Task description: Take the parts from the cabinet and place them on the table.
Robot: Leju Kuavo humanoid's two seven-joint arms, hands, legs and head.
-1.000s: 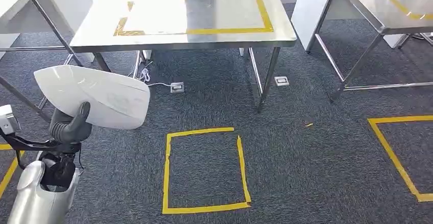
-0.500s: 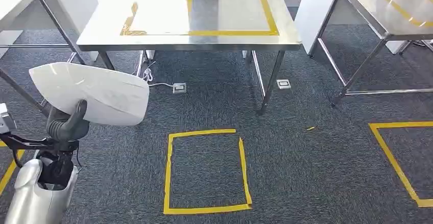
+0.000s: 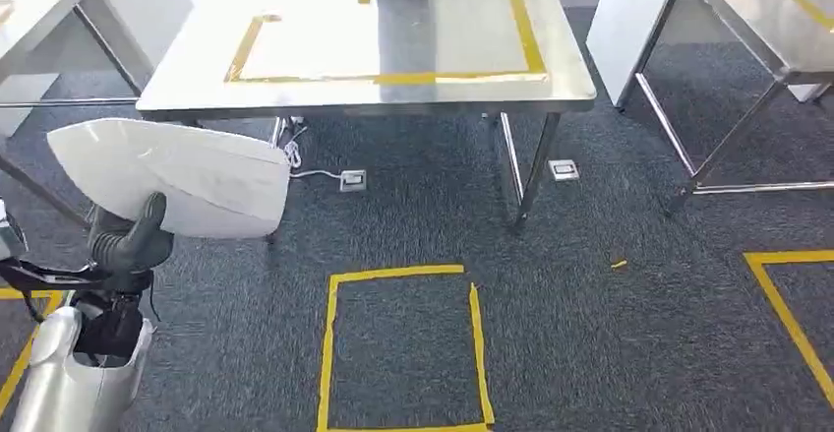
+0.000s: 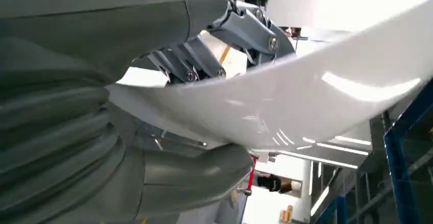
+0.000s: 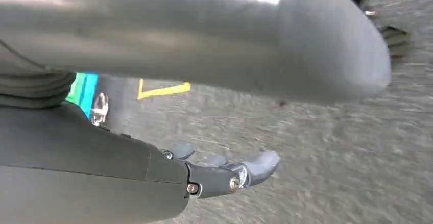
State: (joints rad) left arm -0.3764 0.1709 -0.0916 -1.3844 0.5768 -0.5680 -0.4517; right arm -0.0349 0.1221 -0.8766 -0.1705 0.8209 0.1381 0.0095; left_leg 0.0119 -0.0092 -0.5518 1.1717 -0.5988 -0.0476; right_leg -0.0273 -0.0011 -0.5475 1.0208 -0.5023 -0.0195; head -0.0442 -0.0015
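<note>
The left hand (image 3: 128,245) gripped a smooth, curved white panel (image 3: 177,176) near the steel desk's (image 3: 393,97) front-left corner; the right hand (image 5: 224,175) hung empty, fingers apart, above grey carpet (image 3: 590,353).

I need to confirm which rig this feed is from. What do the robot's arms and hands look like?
The left arm has a smooth silver shell, with black parts and a thin black cable at the wrist. The left hand is grey, with a ribbed grey cover behind a thick thumb; bare screws and metal links show at its fingers. The right hand is the same grey, with darker fingers and small screws.
</note>
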